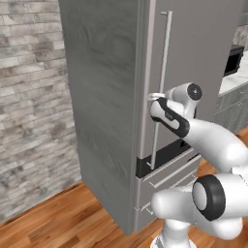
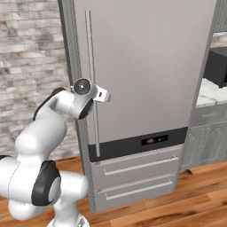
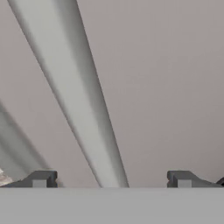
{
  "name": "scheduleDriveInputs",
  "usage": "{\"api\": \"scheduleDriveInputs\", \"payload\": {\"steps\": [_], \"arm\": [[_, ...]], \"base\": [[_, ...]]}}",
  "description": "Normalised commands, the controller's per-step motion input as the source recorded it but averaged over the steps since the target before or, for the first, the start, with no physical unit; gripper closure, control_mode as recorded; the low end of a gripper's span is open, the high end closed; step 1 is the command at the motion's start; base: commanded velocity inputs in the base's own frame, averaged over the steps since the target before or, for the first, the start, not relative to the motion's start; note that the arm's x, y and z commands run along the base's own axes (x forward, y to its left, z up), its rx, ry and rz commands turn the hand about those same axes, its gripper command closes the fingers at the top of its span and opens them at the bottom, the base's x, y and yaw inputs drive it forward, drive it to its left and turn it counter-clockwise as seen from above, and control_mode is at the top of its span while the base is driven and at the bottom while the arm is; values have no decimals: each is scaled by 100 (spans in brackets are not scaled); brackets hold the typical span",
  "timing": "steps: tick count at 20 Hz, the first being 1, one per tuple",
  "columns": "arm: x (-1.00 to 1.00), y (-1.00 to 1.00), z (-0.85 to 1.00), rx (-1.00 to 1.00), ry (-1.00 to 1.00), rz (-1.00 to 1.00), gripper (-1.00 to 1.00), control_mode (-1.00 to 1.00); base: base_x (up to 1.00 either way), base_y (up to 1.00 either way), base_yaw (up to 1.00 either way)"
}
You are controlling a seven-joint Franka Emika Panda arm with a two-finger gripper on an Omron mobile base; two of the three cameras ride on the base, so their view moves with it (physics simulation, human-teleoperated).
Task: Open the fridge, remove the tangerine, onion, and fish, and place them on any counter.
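Tall light-grey fridge (image 2: pixel 146 80) stands shut against a pale brick wall (image 1: pixel 29 97), on a wood-plank floor (image 1: pixel 53 223). Its long vertical silver bar handle (image 2: pixel 91 66) runs down the left edge of the door as seen from the right base view; below it sit a black band (image 2: pixel 137 144) and two lower drawers (image 2: pixel 137 175) with horizontal pulls. The white arm's two-finger gripper (image 2: pixel 104 95) is raised to about mid-height of the handle, with the hand directly at the bar. In the left base view the gripper (image 1: pixel 155 97) shows at the handle (image 1: pixel 162 82), its tip overlapping the bar. In the hand view the handle (image 3: pixel 74 96) crosses as a broad slanted grey bar in front of the flat door panel, and its lower end runs between the two dark finger tips (image 3: pixel 41 178), which stand far apart on either side of it. Jaws are released, spread wide and straddling the bar; neither tip can be seen pressing on it, and contact with the bar cannot be told for certain. To the far right of the fridge, a marble-topped bench (image 2: pixel 213 95) on grey cabinets (image 2: pixel 206 137) carries a dark appliance (image 2: pixel 217 66). Fridge door closed, contents hidden.
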Motion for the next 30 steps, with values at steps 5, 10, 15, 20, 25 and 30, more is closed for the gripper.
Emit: {"api": "scheduleDriveInputs", "payload": {"steps": [5, 10, 15, 20, 25, 30], "arm": [[58, 0, 0, 9, 0, 0, -100, -100], [50, 3, -7, 2, 0, 0, 100, -100], [10, -31, -1, 0, 0, 0, 100, -100], [-52, -78, 16, 0, -4, -8, 100, -100], [-90, -83, 28, 0, -5, -9, 100, -100], [-100, -89, 33, 0, -7, -9, 100, -100]], "base": [[0, 0, 0], [0, 0, 0], [0, 0, 0], [0, 0, 0], [0, 0, 0], [0, 0, 0]]}}
